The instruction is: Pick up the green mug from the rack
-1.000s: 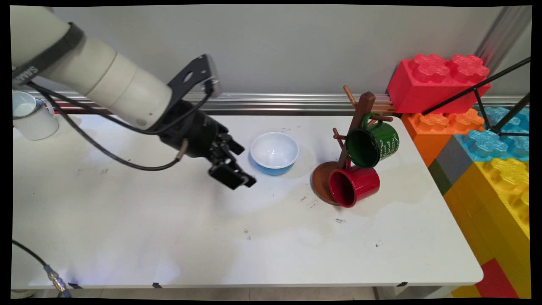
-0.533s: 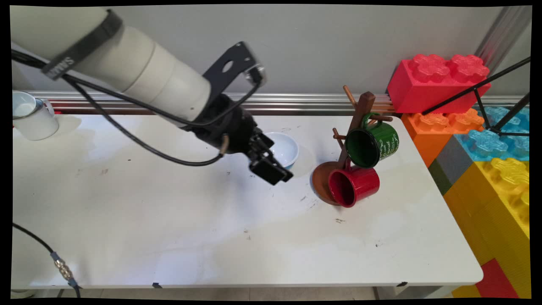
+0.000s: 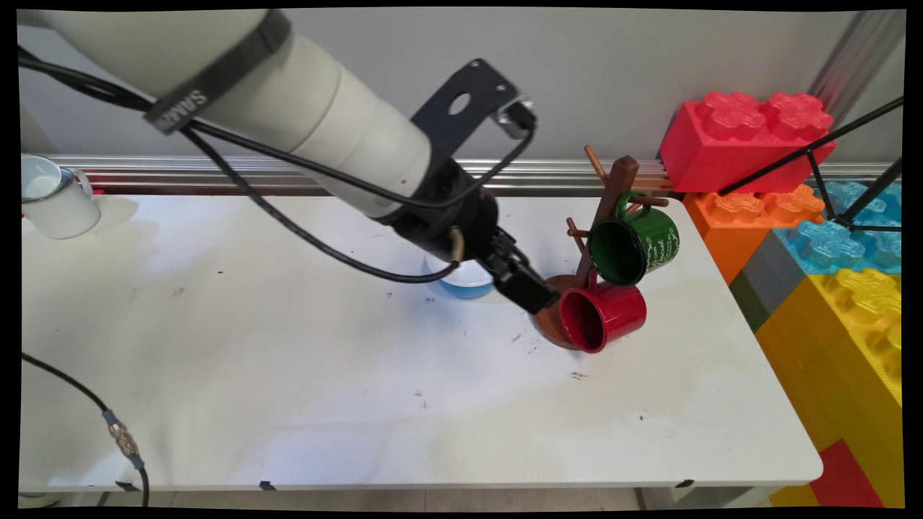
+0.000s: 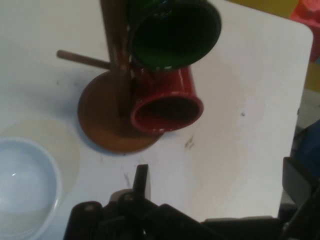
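Red mug (image 3: 604,316), hanging from wooden mug tree (image 3: 609,209) under green mug (image 3: 634,245).
Claw (image 4: 215,185), fingers spread and empty, is hovering at the mug's nine o'clock, facing its mouth.

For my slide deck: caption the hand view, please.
Open gripper above white table, facing red mug and green mug on wooden rack.

Main view overlooks table (image 3: 288,375); hand view close; both share red mug (image 3: 604,316).
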